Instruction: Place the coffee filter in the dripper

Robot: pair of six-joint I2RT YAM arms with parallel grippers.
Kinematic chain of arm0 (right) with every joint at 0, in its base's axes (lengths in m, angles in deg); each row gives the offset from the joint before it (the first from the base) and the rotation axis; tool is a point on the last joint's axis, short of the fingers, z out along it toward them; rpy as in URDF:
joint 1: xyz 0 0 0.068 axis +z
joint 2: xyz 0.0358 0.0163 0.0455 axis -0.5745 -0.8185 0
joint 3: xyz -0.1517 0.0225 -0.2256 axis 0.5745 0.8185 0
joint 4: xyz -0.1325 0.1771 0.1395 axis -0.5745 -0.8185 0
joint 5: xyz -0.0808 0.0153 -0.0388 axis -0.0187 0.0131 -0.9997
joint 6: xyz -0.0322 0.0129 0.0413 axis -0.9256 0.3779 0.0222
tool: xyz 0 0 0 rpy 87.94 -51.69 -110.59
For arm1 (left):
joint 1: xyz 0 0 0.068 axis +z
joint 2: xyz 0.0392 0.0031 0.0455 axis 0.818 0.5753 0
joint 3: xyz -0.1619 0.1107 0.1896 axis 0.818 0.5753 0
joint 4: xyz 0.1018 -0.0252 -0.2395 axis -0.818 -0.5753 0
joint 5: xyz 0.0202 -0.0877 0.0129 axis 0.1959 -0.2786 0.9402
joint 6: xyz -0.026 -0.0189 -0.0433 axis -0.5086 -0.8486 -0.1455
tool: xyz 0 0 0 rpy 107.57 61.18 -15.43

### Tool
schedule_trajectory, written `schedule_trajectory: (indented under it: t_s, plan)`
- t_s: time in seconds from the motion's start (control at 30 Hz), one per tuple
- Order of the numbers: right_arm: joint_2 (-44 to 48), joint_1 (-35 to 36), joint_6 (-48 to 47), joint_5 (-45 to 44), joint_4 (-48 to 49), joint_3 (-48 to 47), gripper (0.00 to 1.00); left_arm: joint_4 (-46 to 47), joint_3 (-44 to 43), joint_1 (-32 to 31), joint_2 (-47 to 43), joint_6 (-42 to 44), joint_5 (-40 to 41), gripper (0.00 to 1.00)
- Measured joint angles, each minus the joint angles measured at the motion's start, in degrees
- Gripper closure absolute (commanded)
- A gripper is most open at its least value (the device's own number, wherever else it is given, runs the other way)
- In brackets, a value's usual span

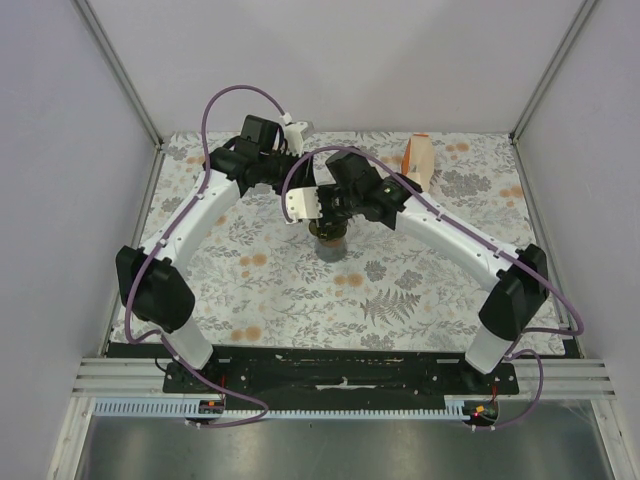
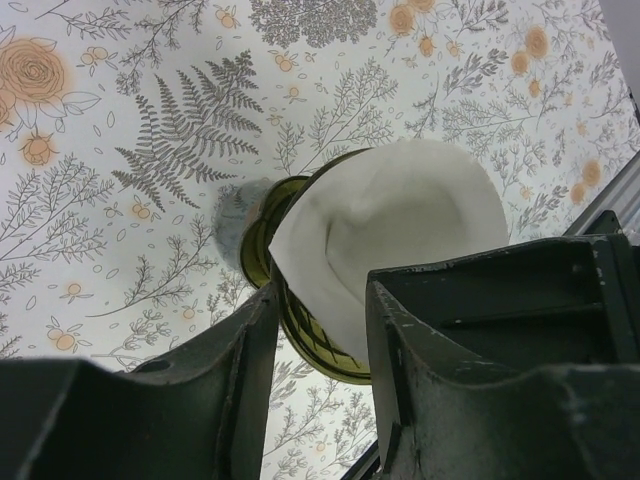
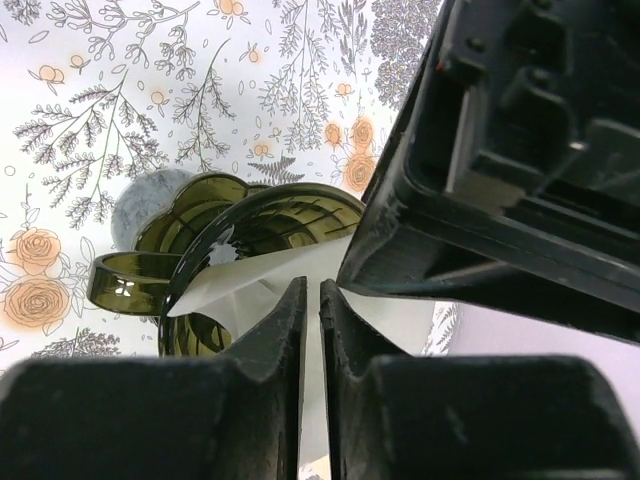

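The olive-green dripper (image 1: pixel 330 245) stands mid-table; it also shows in the left wrist view (image 2: pixel 300 335) and in the right wrist view (image 3: pixel 200 215). The white coffee filter (image 2: pixel 400 215) lies tilted in its mouth, one side raised above the rim. My right gripper (image 3: pixel 311 295) is shut on the filter's edge (image 3: pixel 260 275), right above the dripper (image 1: pixel 338 222). My left gripper (image 2: pixel 320 325) is open just above the dripper's rim, its right finger (image 2: pixel 420 330) against or very near the filter. In the top view the left gripper (image 1: pixel 313 196) meets the right one over the dripper.
A white-and-orange wedge-shaped pack (image 1: pixel 418 160) stands at the back right. A grey round thing (image 3: pixel 148 205) sits beneath the dripper, also in the left wrist view (image 2: pixel 235 215). The dripper's ring handle (image 3: pixel 120 285) sticks out to one side. Walls enclose the floral table.
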Motion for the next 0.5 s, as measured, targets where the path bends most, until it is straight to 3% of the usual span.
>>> schedule_trajectory:
  t_s: [0.3,0.5]
  plan:
    - [3.1,-0.8,0.9,2.8,0.3,0.1,0.68,0.2,0.7,-0.4,0.0,0.5,0.2,0.57]
    - [7.5,-1.4,2.7,6.9,1.0,0.1,0.42,0.2,0.7,-0.7,0.0,0.5,0.3,0.57]
